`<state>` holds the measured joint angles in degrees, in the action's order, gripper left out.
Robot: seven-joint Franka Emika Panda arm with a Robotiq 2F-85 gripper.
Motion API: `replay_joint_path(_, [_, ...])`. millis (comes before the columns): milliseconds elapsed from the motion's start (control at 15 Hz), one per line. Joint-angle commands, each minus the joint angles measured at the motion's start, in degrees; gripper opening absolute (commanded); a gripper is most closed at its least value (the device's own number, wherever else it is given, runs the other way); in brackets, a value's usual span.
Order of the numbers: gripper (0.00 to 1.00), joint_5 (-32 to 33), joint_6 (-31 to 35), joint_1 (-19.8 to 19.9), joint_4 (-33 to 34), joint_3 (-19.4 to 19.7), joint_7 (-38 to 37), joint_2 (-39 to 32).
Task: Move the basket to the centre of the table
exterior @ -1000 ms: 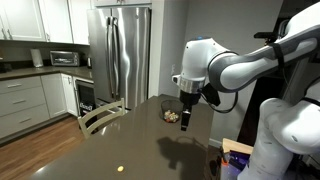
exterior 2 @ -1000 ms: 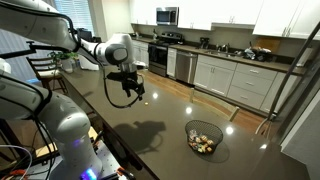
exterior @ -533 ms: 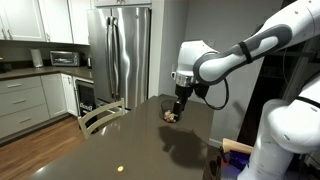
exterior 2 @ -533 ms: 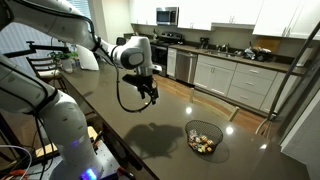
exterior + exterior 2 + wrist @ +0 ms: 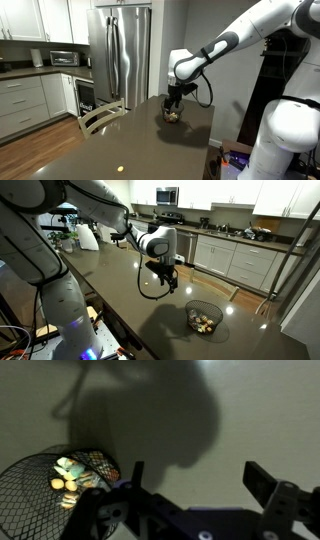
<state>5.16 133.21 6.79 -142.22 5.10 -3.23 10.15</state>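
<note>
above the glossy dark worktop (image 5: 120, 308), the pincer (image 5: 171, 280) hangs spread and empty, near but not touching the wire basket (image 5: 204, 318) of pale tan bits (image 5: 68, 472) by one end

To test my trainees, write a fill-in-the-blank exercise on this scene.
1. The gripper hangs above the table, and its fingers are ___.
2. The basket, which holds pale tan bits, is made of dark ___.
3. In the wrist view the basket shows at the lower ___ of the picture, outside the fingers.

Missing words: open; wire; left.
</note>
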Motion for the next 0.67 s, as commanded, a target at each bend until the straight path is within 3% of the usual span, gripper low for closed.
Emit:
replay_joint_path(0, [1.00, -0.60, 0.55, 1.19, 8.25, 1.98, 0.17, -9.16])
replay_joint_path(600, [1.00, -3.23, -0.70, 3.43, 21.71, 5.77, -1.02, -24.35])
